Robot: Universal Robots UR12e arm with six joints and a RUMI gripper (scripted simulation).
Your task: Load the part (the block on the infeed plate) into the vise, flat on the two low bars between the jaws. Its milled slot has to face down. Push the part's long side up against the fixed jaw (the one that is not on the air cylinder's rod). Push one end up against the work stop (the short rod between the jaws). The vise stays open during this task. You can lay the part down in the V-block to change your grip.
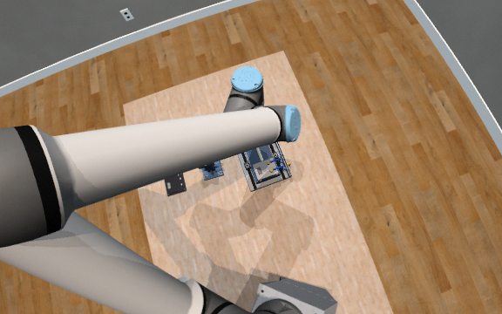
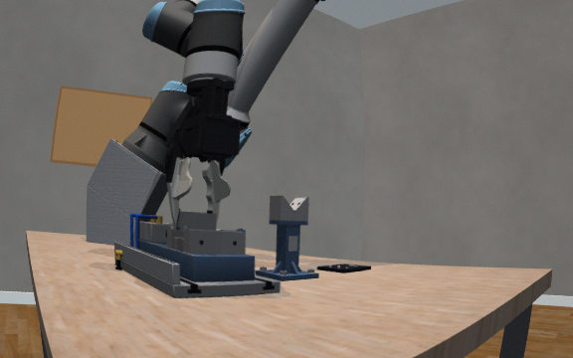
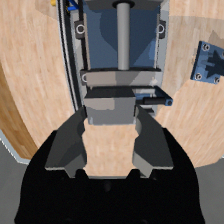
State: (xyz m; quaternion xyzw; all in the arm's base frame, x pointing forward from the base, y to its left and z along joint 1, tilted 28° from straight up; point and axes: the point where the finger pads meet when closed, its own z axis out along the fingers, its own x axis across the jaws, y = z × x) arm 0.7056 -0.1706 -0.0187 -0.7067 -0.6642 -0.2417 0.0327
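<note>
The plain grey block (image 2: 197, 220) (image 3: 110, 109) is gripped at its ends, its upper part showing above the near jaw (image 2: 217, 242) of the open blue-and-grey vise (image 1: 256, 176) (image 2: 224, 268) (image 3: 100, 40). Right of the vise in the exterior view, the grey V-block (image 2: 281, 215) stands upright, notch upward; the dark infeed plate (image 1: 175, 188) (image 2: 344, 268) lies flat farther right.

Stretches the pale forearm (image 1: 168, 144) outward, raises the upper arm (image 1: 116, 270) (image 2: 277, 52) at a slant, bends at the wrist (image 1: 247, 79) (image 2: 215, 37), and points the gripper (image 2: 195, 220) (image 3: 110, 105) downward, clamped with fingers apart.

evenly bright, soft overlapping shadows, shaded walls
</note>
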